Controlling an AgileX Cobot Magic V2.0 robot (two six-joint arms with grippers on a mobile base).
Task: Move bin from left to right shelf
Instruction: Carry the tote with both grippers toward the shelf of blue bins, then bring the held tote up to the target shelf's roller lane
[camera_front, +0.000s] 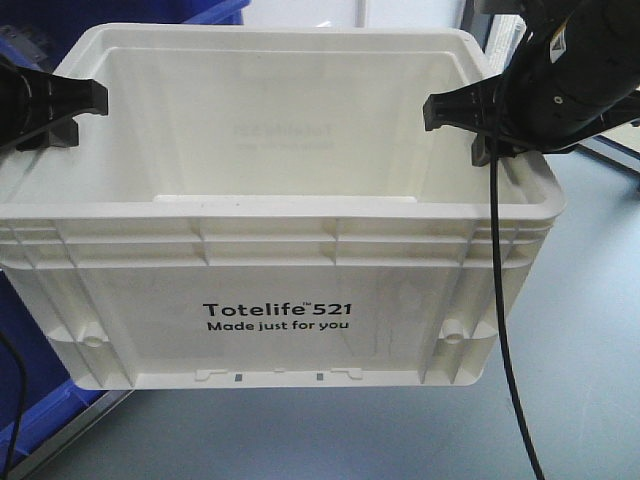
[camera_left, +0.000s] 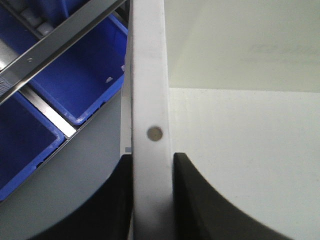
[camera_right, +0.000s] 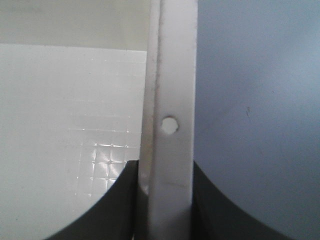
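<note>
A smooth grey floor (camera_front: 580, 330) fills the right and near part of the front view, with open room beside and below the load on that side. The large white rectangular plastic tote with a ribbed rim and black "Totelife 521" print (camera_front: 130, 300) takes up most of the view, level, with its printed long wall facing near. I cannot tell whether its base rests on anything.

Blue plastic bins (camera_front: 40, 400) crowd the left: one is low by the tote's near left corner and another is behind its far left edge. In the left wrist view they sit between silver metal shelf rails (camera_left: 55, 50), close beside the tote's left wall.

The left gripper (camera_left: 152, 160) pinches the tote's left rim, one black finger inside the wall and one outside. The right gripper (camera_right: 165, 170) pinches the right rim the same way, with grey floor beyond it. A thin black cable (camera_front: 500, 330) hangs down across the tote's near right corner. A small round hole (camera_right: 170, 125) marks the rim just ahead of the right fingers.
</note>
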